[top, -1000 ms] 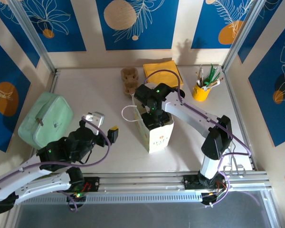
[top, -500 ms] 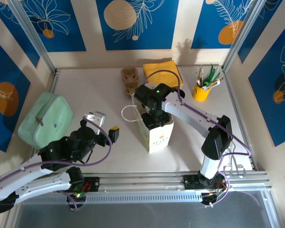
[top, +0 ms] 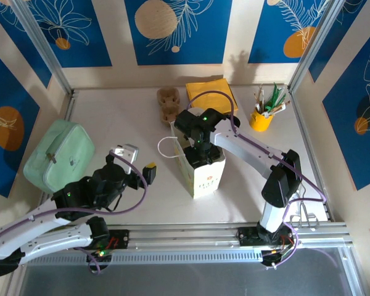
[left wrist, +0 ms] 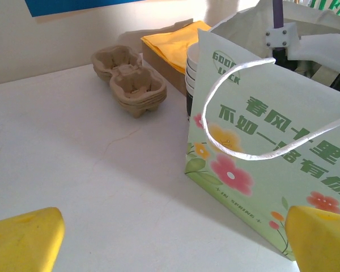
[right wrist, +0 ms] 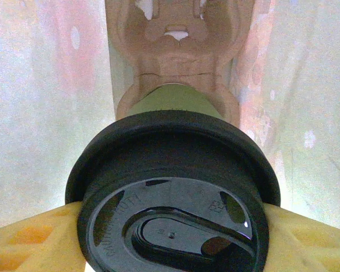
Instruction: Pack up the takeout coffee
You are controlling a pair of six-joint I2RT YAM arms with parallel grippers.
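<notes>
Right arm is plunged into the mouth of the pale green flowered paper bag (top: 206, 176), which stands upright mid-worktop. From above, the bag's rim swallows the right hand, so nothing of its fingers can be made out there. The wrist view takes us inside: the right hand (right wrist: 170, 238) has a yellow finger on each side of the small olive-green paper cup with a round black plastic lid (right wrist: 175, 170), pinching it just at the lid's rim. The fingers are cut off by the lower edge. The cup wall looks olive, and the lid hides most of it. Below it sits a brown moulded pulp tray (right wrist: 178, 34), though the cup's base cannot be seen.

The left hand (top: 137, 160) hovers well above the white worktop (top: 111, 117), left of the bag, spread wide, with only its yellow tips (left wrist: 22, 238) showing. Behind the bag, a stack of white cups (left wrist: 191, 68) peeks out, mostly hidden.
</notes>
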